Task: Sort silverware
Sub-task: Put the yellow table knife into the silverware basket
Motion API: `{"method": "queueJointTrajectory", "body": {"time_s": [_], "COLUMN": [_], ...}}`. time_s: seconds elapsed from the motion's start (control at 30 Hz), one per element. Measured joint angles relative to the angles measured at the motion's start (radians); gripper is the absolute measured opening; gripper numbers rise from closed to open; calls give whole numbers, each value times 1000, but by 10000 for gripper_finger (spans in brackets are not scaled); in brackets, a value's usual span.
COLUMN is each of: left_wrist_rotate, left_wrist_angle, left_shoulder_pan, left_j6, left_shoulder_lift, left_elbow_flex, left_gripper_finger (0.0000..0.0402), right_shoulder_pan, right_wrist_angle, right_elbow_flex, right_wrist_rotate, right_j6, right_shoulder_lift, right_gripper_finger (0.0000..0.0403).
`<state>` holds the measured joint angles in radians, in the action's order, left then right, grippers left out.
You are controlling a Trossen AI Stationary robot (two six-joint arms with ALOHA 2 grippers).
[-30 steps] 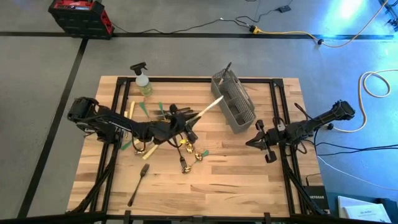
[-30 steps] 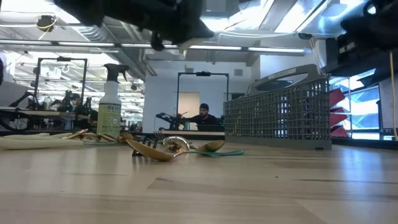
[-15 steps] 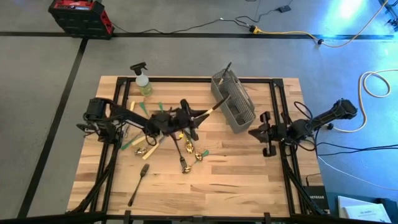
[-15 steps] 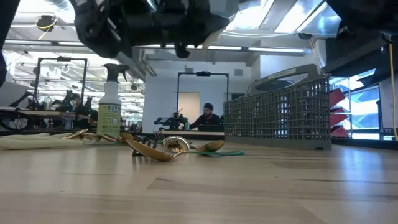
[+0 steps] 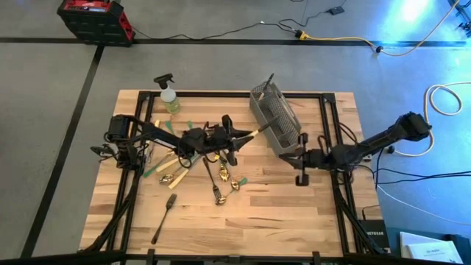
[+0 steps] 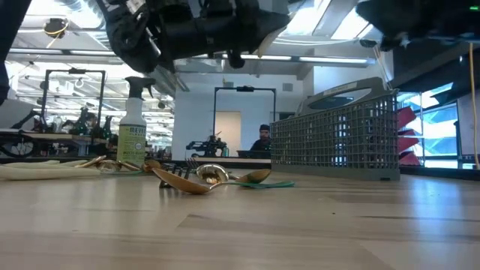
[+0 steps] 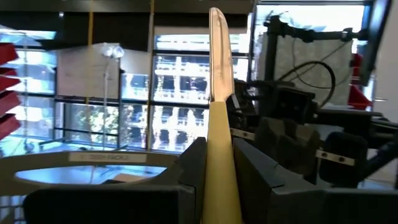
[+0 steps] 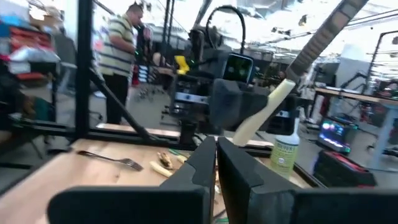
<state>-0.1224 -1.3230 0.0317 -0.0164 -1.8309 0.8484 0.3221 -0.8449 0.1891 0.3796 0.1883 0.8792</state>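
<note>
My left gripper (image 5: 229,137) hovers over the table's middle, shut on a gold-handled knife (image 5: 249,133) whose blade points at the grey mesh caddy (image 5: 274,118). In the left wrist view the knife (image 7: 216,62) sticks out past the fingers. More silverware (image 5: 193,160) lies in a loose pile under and beside the left arm: gold spoons (image 5: 221,188), green-handled pieces and a dark fork (image 5: 163,218) nearer the front edge. My right gripper (image 5: 294,157) hangs shut and empty just in front of the caddy's near end. My left gripper pinches the knife's gold handle (image 7: 219,165) between its two fingers. The knife runs along the fingers and sticks out ahead of them. The fingers come from the table's left, slanting a little upward. The knife is lifted clear of the table, blade end toward the caddy.
A spray bottle (image 5: 170,96) stands at the far left of the table. The caddy (image 6: 335,136) lies slantwise at the far middle, with one dark piece sticking out of its far end. Bare wood stretches along the near edge and near right. A person shows in the room behind.
My left gripper has carried the knife toward the table's right, closer to the caddy, and has turned, so the knife now points more to the right. My right arm has reached out toward the table's middle and risen a little, its gripper still shut.
</note>
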Motion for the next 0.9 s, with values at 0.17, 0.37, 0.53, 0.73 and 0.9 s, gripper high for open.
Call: {"method": "queueJointTrajectory", "body": {"time_s": [0.17, 0.37, 0.53, 0.73, 0.9], "left_wrist_rotate": [20, 20, 20, 34, 34], "left_wrist_angle": [3, 3, 3, 2, 2], "left_shoulder_pan": [-20, -40, -40, -41, -41], "left_j6": [8, 51, 51, 51, 56], "left_shoulder_lift": [0, 0, 0, 0, 0], "left_elbow_flex": [0, 0, 0, 0, 0], "left_gripper_finger": [48, 48, 48, 48, 48], "right_shoulder_pan": [-97, -160, -167, -166, -165], "right_wrist_angle": [-33, -33, -33, -16, 125], "right_elbow_flex": [89, 186, 269, 304, 302], "right_wrist_rotate": [-105, -163, -174, -190, -209], "right_j6": [-2, -57, -46, -34, -34], "right_shoulder_lift": [119, 242, 351, 395, 351], "right_gripper_finger": [0, 0, 0, 0, 0]}}
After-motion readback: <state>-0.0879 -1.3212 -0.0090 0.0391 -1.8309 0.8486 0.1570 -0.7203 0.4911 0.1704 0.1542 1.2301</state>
